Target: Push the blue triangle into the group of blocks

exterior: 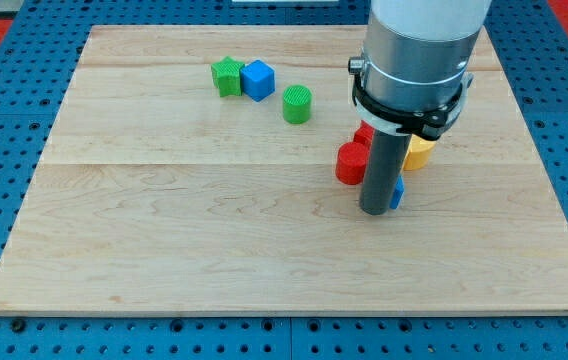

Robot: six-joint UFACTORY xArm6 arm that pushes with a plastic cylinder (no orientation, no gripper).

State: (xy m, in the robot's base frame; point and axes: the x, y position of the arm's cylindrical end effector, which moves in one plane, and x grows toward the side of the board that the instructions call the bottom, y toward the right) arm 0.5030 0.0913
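Observation:
My tip (377, 210) rests on the board right of centre. The blue triangle (397, 192) is mostly hidden behind the rod; only a sliver shows at the tip's right side, touching it. Just up and left of the tip stands a red cylinder (351, 162). Another red block (363, 133) shows partly behind the rod, above it. A yellow block (419, 152) peeks out on the rod's right, just above the blue triangle. These blocks sit close together around the rod.
A green star-shaped block (228, 76) and a blue cube (258, 80) touch each other at the view's upper left. A green cylinder (297, 104) stands to their lower right. The wooden board (164, 230) lies on a blue pegboard.

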